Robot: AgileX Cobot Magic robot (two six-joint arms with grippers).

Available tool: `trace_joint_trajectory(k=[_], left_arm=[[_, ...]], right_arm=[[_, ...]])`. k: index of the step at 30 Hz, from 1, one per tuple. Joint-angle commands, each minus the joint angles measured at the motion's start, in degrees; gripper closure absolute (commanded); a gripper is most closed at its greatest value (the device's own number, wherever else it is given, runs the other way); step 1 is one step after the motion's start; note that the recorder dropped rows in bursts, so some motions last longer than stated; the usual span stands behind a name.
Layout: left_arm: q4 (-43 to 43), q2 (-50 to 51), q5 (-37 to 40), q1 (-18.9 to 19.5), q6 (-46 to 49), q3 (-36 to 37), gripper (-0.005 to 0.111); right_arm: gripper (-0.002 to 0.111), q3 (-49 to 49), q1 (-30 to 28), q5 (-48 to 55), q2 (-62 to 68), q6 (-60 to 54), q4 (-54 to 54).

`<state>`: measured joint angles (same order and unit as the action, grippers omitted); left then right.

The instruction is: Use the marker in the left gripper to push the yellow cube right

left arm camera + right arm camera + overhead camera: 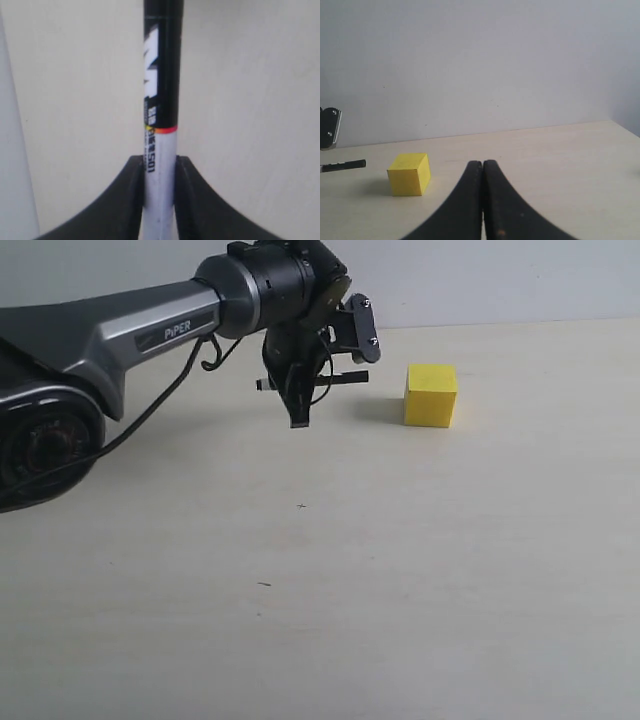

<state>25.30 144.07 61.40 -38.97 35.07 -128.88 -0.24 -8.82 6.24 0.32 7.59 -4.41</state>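
- While the yellow cube (431, 395) sits toward the far side of the table (400, 590), no tool touches it, so the push looks not yet begun.
- The marker (345, 377) lies level, its black end pointing at the cube's left face, near it but with a clear gap.
- The left gripper (298, 405) points downward, fingers clamped narrow on the marker's white barrel.
- Left to do, by my judgement: close the gap, then drive the cube rightward.
- The right gripper (482, 167) has its fingers pressed together, holding nothing.
- Hidden: the left wrist view cuts off the marker's tip and shows no cube; the marker's height above the table is hard to judge.
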Motion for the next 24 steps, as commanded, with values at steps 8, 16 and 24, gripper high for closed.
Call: trace_joint_trajectory(k=[8,16,24], left_arm=[[24.16,-18.10,-20.61,-2.79,-25.81,28.97,0.107],[74.39,-20.41,-19.80,-8.43,-73.12,47.44,0.107],[74.64,-17.47,-14.53,-11.87,-72.59,45.43,0.107]], right_arm=[[0.108,0.24,-0.17,-0.09,-0.32,0.20,-0.18],[0.108,0.24,-0.17,-0.09,-0.32,0.20,-0.18],[0.108,0.24,-0.17,-0.09,-0.32,0.20,-0.18]])
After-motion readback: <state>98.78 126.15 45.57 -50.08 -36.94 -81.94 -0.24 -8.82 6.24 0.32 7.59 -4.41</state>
